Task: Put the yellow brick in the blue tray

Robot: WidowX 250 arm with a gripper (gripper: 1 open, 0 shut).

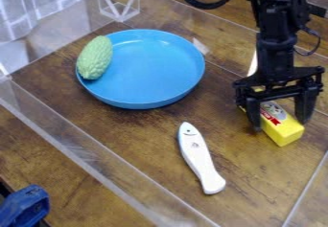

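Note:
The yellow brick [281,122] with a red-and-white label lies on the wooden table at the right. My gripper [278,106] hangs right over it, open, with one dark finger [250,107] to its left and one to its right, straddling its far end. The arm hides part of the brick. The blue tray [179,82], a large round dish, sits to the left of the gripper, apart from it.
A green bumpy oval object [95,56] rests on the tray's left rim. A long white toy [199,157] lies on the table in front of the tray. Clear acrylic walls [77,140] border the table's left and front edges.

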